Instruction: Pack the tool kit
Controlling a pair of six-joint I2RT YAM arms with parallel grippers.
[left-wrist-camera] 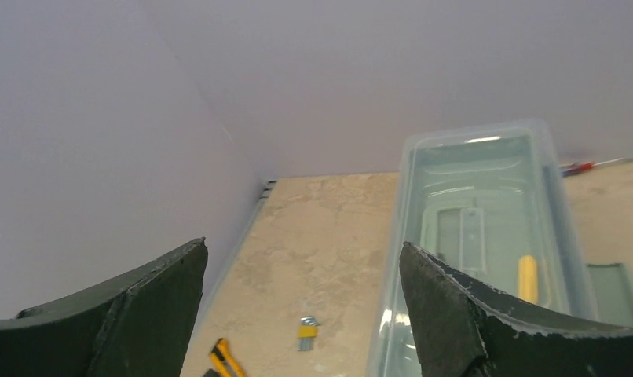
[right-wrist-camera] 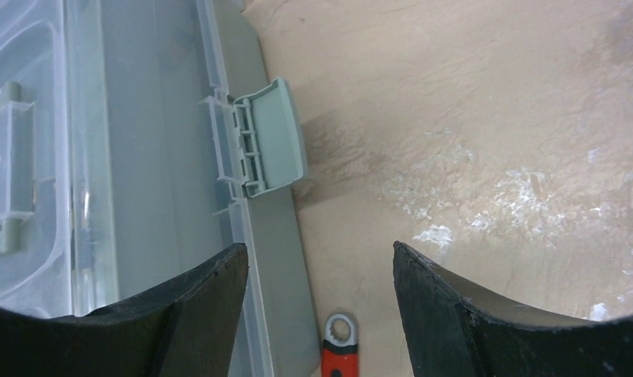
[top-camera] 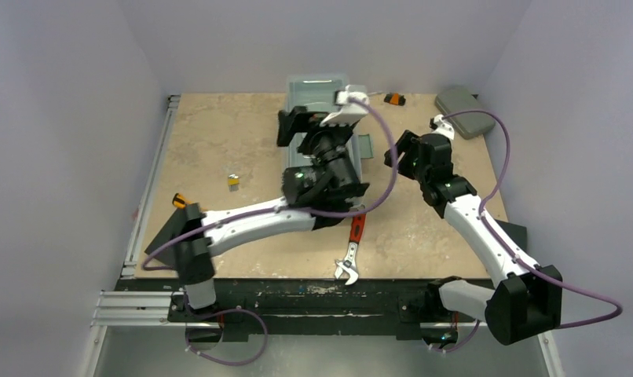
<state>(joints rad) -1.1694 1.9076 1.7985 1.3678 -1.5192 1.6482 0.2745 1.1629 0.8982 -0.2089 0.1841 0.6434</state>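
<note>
The tool kit's grey-green box (top-camera: 313, 88) stands at the back middle of the table, its translucent lid (left-wrist-camera: 478, 212) down. A yellow-handled tool (left-wrist-camera: 528, 276) shows through the lid. The right-side latch (right-wrist-camera: 270, 137) hangs open, pointing outward. My left gripper (top-camera: 299, 126) hovers over the box's left side; in its wrist view the left gripper (left-wrist-camera: 301, 246) is open and holds nothing. The right gripper (top-camera: 400, 153) is beside the box's latch side, and the right gripper (right-wrist-camera: 320, 247) is also open and holds nothing. A red-handled wrench (top-camera: 353, 243) lies near the front edge.
A yellow hex key set (top-camera: 233, 180) and a yellow utility knife (top-camera: 178, 199) lie on the left of the table. A small flat grey case (top-camera: 464, 110) sits at the back right, with an orange and black item (top-camera: 393, 99) near it. A red screwdriver (left-wrist-camera: 588, 166) lies by the back wall.
</note>
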